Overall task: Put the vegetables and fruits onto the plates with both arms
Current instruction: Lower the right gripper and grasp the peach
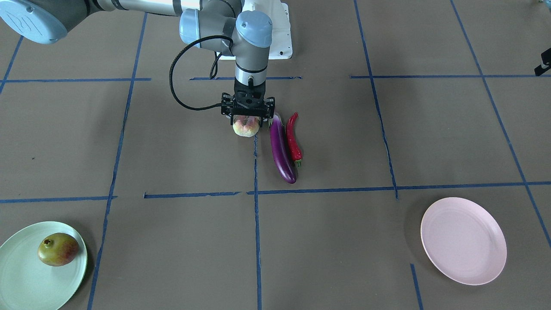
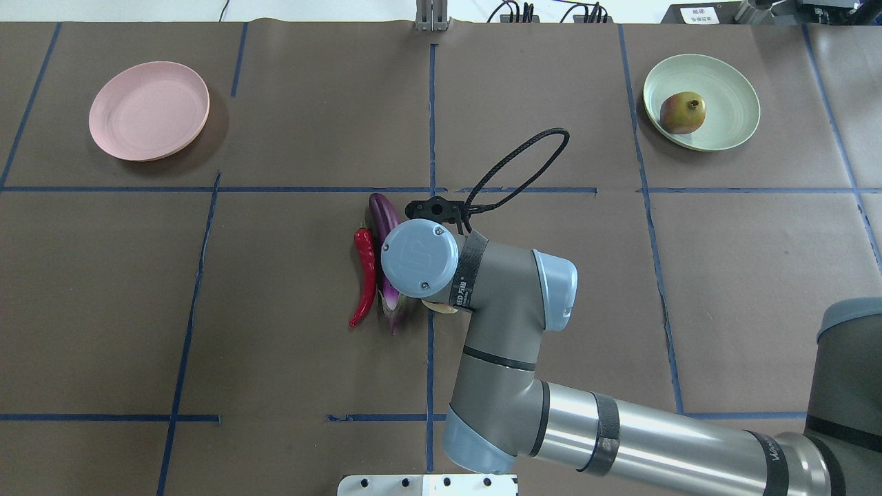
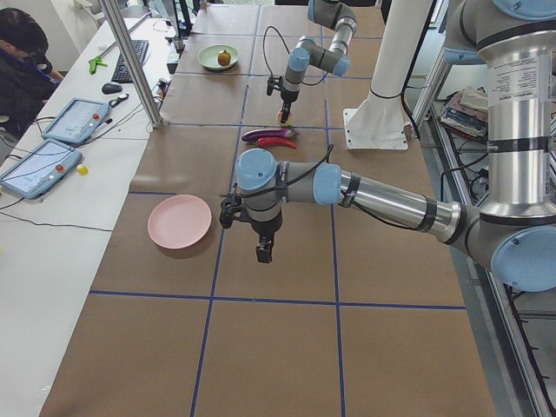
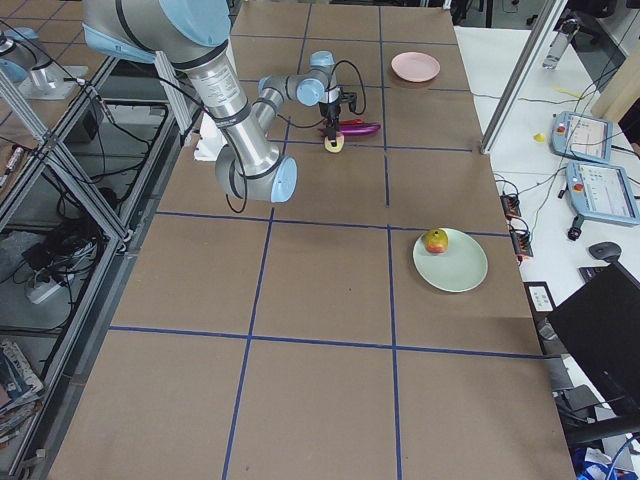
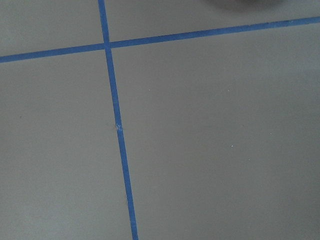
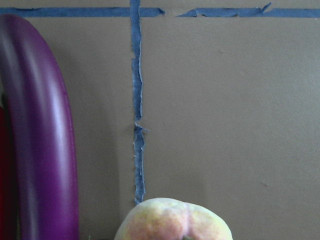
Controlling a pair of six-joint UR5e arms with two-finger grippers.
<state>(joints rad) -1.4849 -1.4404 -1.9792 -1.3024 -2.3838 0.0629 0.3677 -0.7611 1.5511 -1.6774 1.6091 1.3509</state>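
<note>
My right gripper (image 1: 248, 117) is lowered over the pale yellow-pink peach (image 1: 246, 127) at mid-table, one jaw on each side, and looks open. The peach fills the bottom of the right wrist view (image 6: 174, 220). The purple eggplant (image 1: 281, 149) lies just beside the peach, with the red chili pepper (image 1: 294, 138) against its other side. The pomegranate (image 1: 57, 249) rests on the mint green plate (image 1: 26, 280). The pink plate (image 1: 463, 240) holds nothing. My left gripper (image 3: 263, 252) hangs above the table near the pink plate (image 3: 179, 221); I cannot tell if it is open or shut.
Blue tape lines divide the brown table into squares. The white base block (image 1: 280, 34) stands at the robot's edge. A black cable (image 2: 524, 162) loops off the right wrist. An operator (image 3: 22, 61) sits at a side desk with tablets.
</note>
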